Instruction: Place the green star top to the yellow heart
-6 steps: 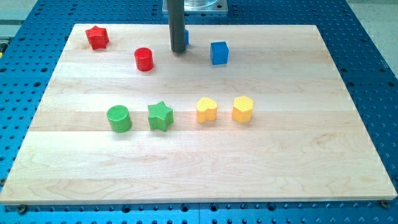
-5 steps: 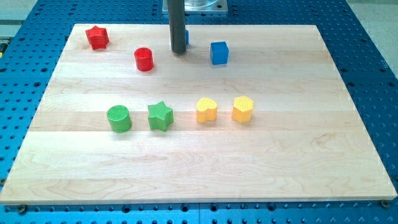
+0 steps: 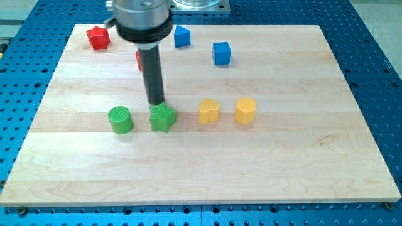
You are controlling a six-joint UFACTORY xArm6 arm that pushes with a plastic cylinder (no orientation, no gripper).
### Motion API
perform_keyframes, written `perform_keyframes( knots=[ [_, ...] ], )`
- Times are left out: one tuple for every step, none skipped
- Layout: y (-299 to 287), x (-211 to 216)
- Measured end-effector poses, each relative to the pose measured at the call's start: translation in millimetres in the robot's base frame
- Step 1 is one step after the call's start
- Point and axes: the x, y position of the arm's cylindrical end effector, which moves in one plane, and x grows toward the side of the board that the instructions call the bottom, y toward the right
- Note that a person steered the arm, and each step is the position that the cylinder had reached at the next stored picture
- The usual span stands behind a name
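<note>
One short gap matters on this board — the strip of bare wood between the green star (image 3: 162, 117) and the yellow heart (image 3: 208, 111), which sit side by side in a row across the middle, the star to the left, the two apart. My tip (image 3: 156, 102) stands at the star's far edge, slightly left of its centre, touching it or very nearly so; the picture does not settle which. The star thus lies just on the near side of the tip and a shade to the right. Being a plain rod, the tip grips nothing and has no jaws to open or close.

The spot wanted, judging by the task, is the bare wood just beyond the heart's far side — to the right of the star and farther away. A push from where the tip now stands would likely send the star nearer, the wrong way, so the tip probably has to come round to the star's near-left side first.

Also in the row are a green cylinder (image 3: 120, 120) left of the star and a second yellow block (image 3: 245, 110) right of the heart. A blue triangular block, a blue cube and a red star (image 3: 97, 37) sit well off at the far edge.
</note>
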Motion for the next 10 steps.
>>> perform_keyframes(
  knots=[
    [-2,13],
    [-6,48],
    [-4,90],
    [14,99],
    [35,96],
    [47,62],
    [61,22],
    [90,-8],
    [68,-23],
    [129,-37]
  ],
)
